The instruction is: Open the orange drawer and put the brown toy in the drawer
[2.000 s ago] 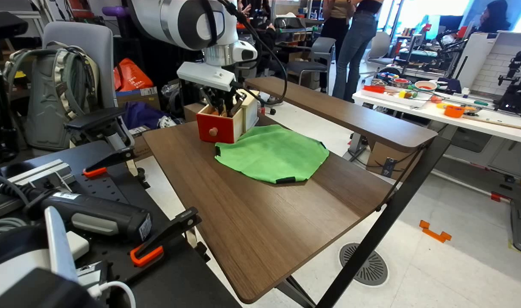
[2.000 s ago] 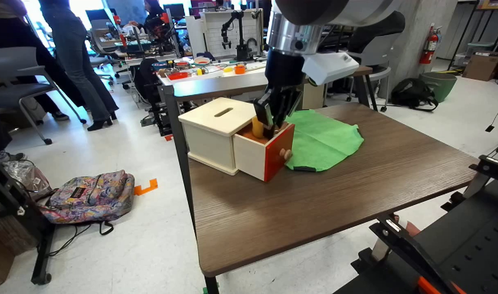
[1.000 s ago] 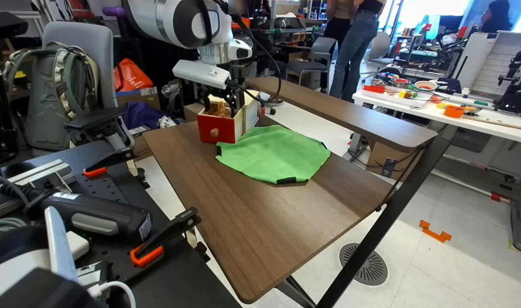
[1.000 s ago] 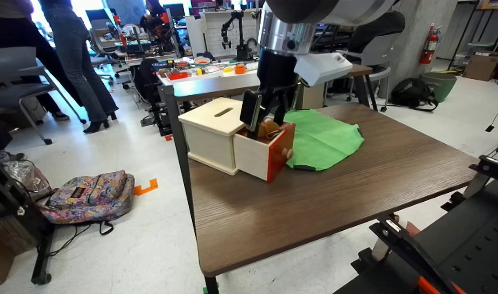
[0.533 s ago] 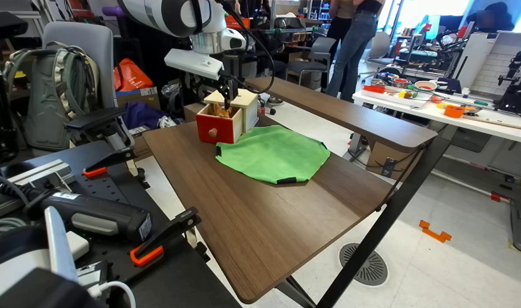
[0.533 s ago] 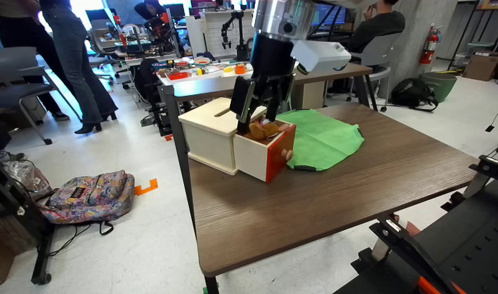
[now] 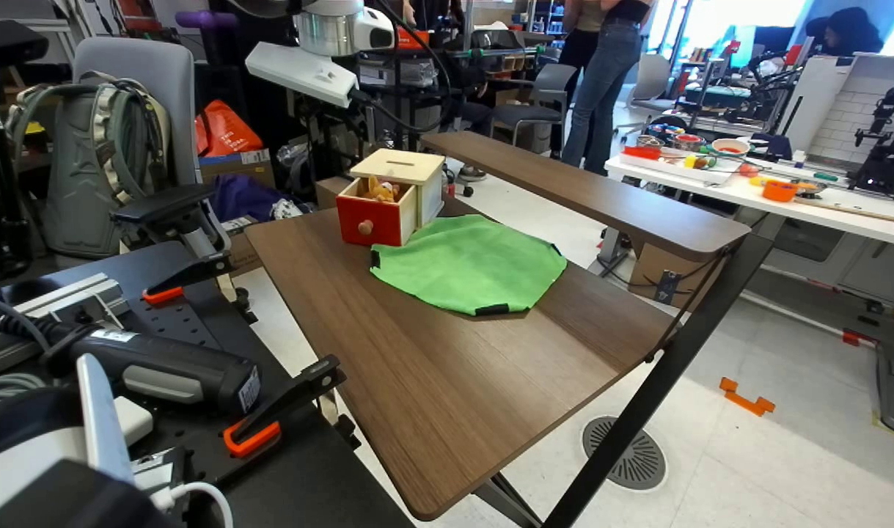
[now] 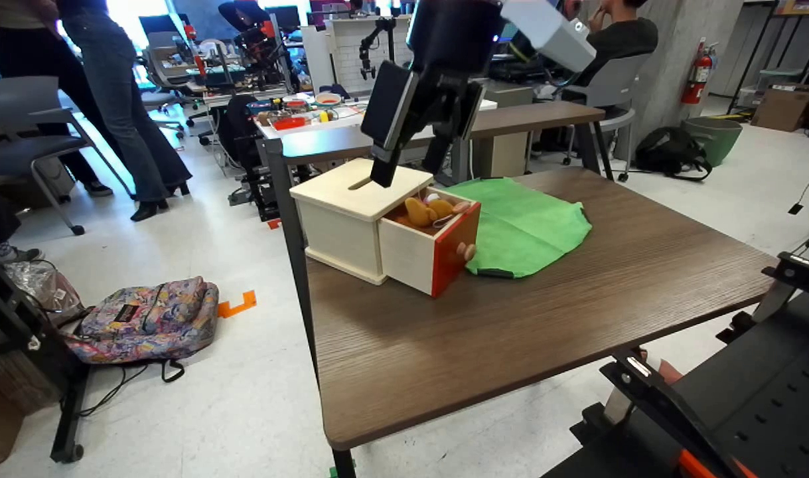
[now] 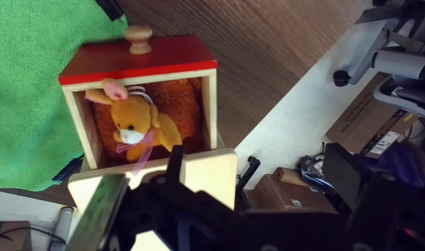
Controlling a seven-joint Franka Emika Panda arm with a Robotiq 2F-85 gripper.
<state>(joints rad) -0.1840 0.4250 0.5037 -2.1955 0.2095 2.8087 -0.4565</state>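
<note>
The orange drawer (image 7: 382,224) stands pulled out of its pale wooden box in both exterior views, with its red front (image 8: 449,262) and round knob facing outward. Inside it lies the brown toy (image 9: 134,113), a small rabbit with pink-lined ears and a pink ribbon. One ear reaches the front wall's rim in the wrist view; the toy (image 8: 423,212) also shows above the drawer's side in an exterior view. My gripper (image 8: 409,171) hangs above and to one side of the box's slotted lid, behind the toy and apart from it. Its fingers are spread wide with nothing between them.
A green cloth (image 7: 469,260) lies flat on the brown table (image 8: 543,325), right beside the drawer. The box's lid (image 8: 344,179) is below and to one side of my fingers. A raised narrow tabletop (image 7: 586,191) runs along the table's far side.
Two seconds ago my gripper was down in the drawer at the toy. Its jaws have since opened, and it has risen up and back to one side of the box. The toy stays in the drawer.
</note>
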